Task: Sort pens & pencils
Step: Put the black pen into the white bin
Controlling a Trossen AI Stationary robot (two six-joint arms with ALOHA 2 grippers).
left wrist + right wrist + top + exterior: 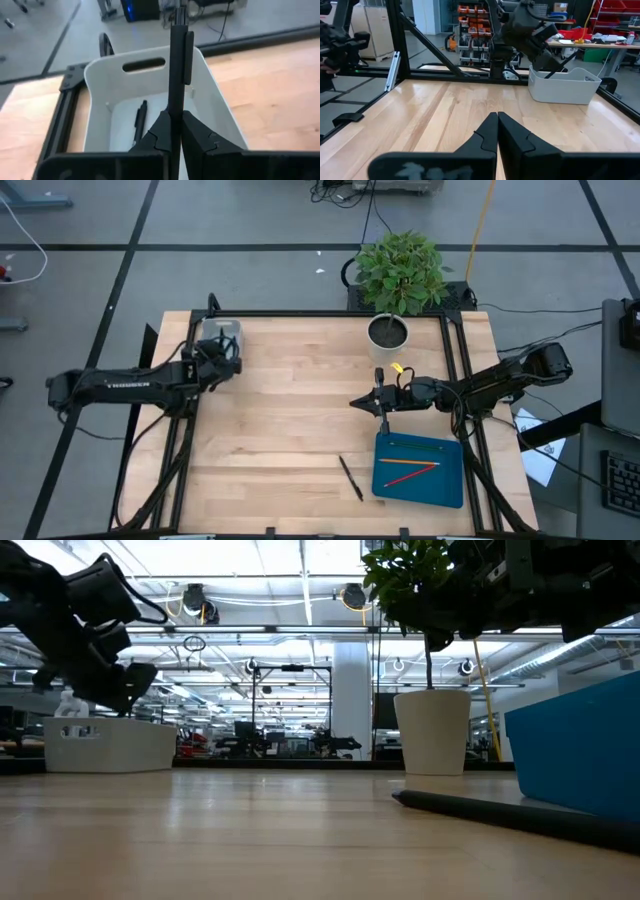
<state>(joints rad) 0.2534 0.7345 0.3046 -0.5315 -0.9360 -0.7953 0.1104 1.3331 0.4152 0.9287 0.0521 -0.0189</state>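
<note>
Gripping a pen (pixel 177 65) over white bin (pixel 200 70), L tool (pixel 172 127)

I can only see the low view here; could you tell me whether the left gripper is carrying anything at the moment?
Observer: Yes. The left gripper is shut on a black pen, held over the white bin at the table's far left corner.
Operator: Thank you. Is anything already in that bin?
Observer: One dark pen lies on its floor.
Operator: And the blue wall on my right, what does it hold?
Observer: That is the blue tray; the pencils lie in it, orange, red and green.
Operator: Where is the right gripper?
Observer: The right gripper is shut and empty, above bare wood just beyond the tray. Another pen lies on the table left of the tray.
</note>
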